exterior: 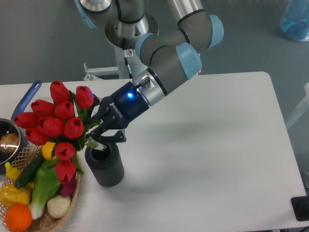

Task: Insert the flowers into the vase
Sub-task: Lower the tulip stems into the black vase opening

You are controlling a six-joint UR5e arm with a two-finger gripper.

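The flowers (55, 123), a bunch of red tulip buds with green stems and leaves, lean out to the left over the wicker basket. My gripper (96, 135) is shut on their stems just above the mouth of the vase (105, 166). The vase is a dark ribbed cylinder standing upright on the white table. The stem ends are still above its mouth, in plain view over the opening.
A wicker basket (67, 203) with fruit and vegetables sits at the front left, touching distance from the vase. A blue-handled saucepan (9, 140) lies at the left edge. The arm's base stands behind the table, top centre.
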